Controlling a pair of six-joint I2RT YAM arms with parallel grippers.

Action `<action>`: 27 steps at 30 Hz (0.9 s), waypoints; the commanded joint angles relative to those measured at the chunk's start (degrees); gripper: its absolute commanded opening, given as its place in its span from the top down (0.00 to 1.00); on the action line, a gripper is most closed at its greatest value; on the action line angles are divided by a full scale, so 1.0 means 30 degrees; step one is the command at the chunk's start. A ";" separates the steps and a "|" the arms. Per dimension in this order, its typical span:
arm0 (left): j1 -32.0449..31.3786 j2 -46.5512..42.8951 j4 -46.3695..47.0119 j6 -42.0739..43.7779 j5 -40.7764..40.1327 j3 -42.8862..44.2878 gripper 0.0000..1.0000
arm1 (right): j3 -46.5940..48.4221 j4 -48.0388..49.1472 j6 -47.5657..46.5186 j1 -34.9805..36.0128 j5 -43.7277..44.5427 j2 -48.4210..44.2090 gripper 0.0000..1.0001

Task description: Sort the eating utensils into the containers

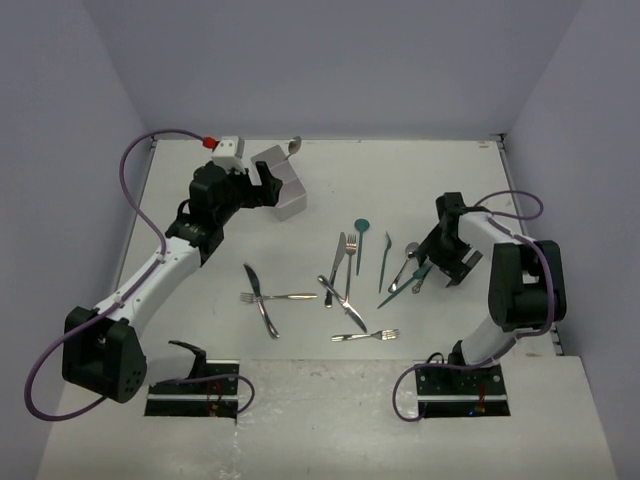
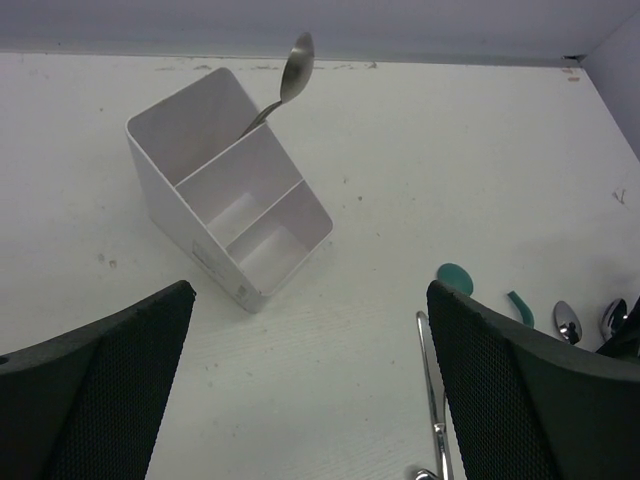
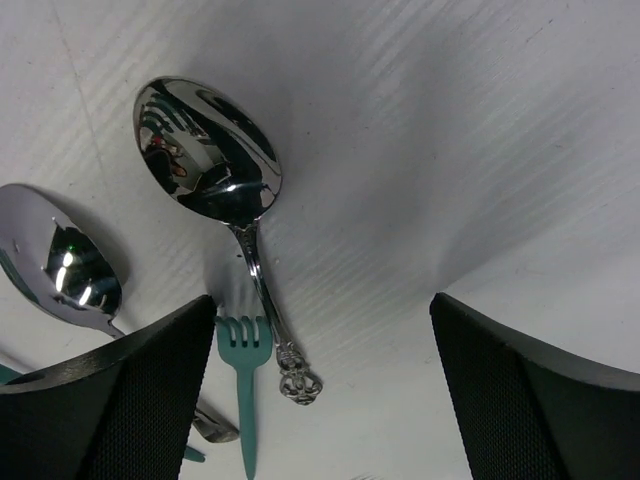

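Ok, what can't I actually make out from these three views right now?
- Left wrist view: the lower handle of the silver metal spoon is hidden inside the white plastic three-compartment organiser.
- Right wrist view: the teal plastic fork is cut off by the bottom edge. The handle of the silver spoon at the left edge goes behind a finger of the right gripper.
- Top view: utensils under the right gripper are partly covered by it.

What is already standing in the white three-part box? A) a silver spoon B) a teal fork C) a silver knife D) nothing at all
A: a silver spoon leans in one end compartment of the white box, its bowl sticking up above the rim.
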 commanded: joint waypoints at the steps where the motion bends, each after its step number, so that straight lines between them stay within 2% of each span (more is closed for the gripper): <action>1: -0.0088 -0.0213 0.0481 0.0845 -0.0373 -0.0085 0.00 | 0.1766 -0.1471 0.0921 -0.0078 0.0371 0.0535 0.11; 7: -0.0088 -0.0213 0.0625 0.1577 -0.1252 -0.0027 0.00 | 0.2735 -0.2882 0.1127 -0.0166 0.1308 0.1706 0.24; 11: -0.0059 0.0109 0.1152 0.2047 -0.1487 0.0090 0.00 | 0.2912 -0.3030 0.1506 -0.0224 0.1573 0.1972 0.28; 18: -0.0059 0.1427 0.1007 0.2632 -0.1603 0.1262 0.00 | 0.3646 -0.4083 0.1332 -0.0342 0.1983 0.3320 0.59; 19: -0.0059 0.1515 0.0978 0.2662 -0.1720 0.1408 0.00 | 0.3413 -0.4055 0.1303 -0.0342 0.2041 0.3320 0.69; 20: -0.0059 0.1574 0.0948 0.2807 -0.1867 0.1496 0.00 | 0.3295 -0.4026 0.1245 -0.0342 0.2071 0.3320 0.72; 21: -0.0059 0.1575 0.0948 0.2867 -0.1926 0.1526 0.00 | 0.3149 -0.3881 0.1187 -0.0342 0.2100 0.3291 0.82; 22: -0.0059 0.1575 0.0977 0.2954 -0.1985 0.1584 0.00 | 0.2886 -0.3705 0.1041 -0.0342 0.2100 0.3233 0.87; 24: -0.0059 0.1575 0.1065 0.3101 -0.2044 0.1614 0.00 | 0.2650 -0.3296 0.0572 -0.0371 0.1984 0.3057 0.92; 25: -0.0059 0.1575 0.1181 0.3131 -0.2073 0.1614 0.00 | 0.2504 -0.3061 0.0223 -0.0371 0.1954 0.2998 0.99; 27: -0.0059 0.1662 0.1241 0.3219 -0.2073 0.1701 0.00 | 0.2328 -0.2448 -0.0306 -0.0400 0.1779 0.2619 1.00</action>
